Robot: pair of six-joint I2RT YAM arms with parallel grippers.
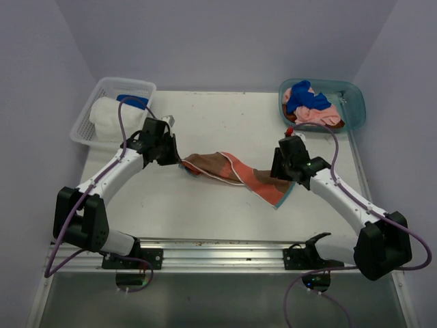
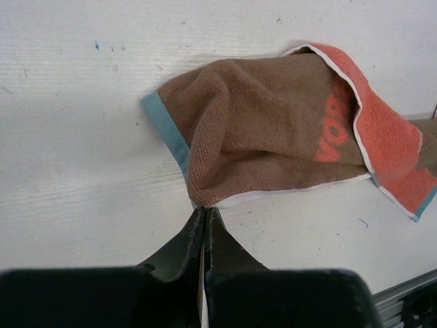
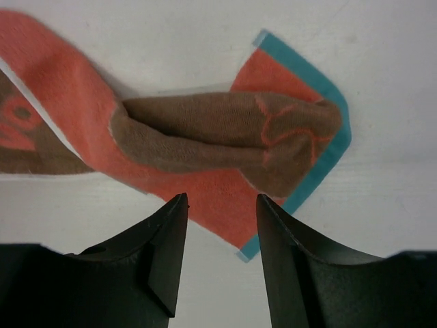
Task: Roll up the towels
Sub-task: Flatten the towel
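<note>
Where the bench [image 1: 205, 123] has its middle, one towel [image 1: 225, 171] lies stretched and twisted: brown terry on one face, orange on the other, teal trim at the ends, orange lettering partly showing. Long axis: slantwise, the left end pointing toward the back-left corner, the right end toward the front-right corner. At mid-length it twists, so the orange face turns up.

Left gripper [image 2: 205, 215]: jaws pressed together, pinching the corner at the towel's left end, where the cloth draws to a point.

Right gripper [image 3: 220, 199]: jaws apart, holding nothing, poised over the right end, where a brown fold lies bunched on the orange face.

Basket [image 1: 85, 119]: white mesh, back-left corner; holds white towels [image 1: 109, 119].

Tub [image 1: 355, 102]: teal, back-right corner; holds a blue towel [image 1: 304, 96] heaped on a pink towel [image 1: 317, 116].
</note>
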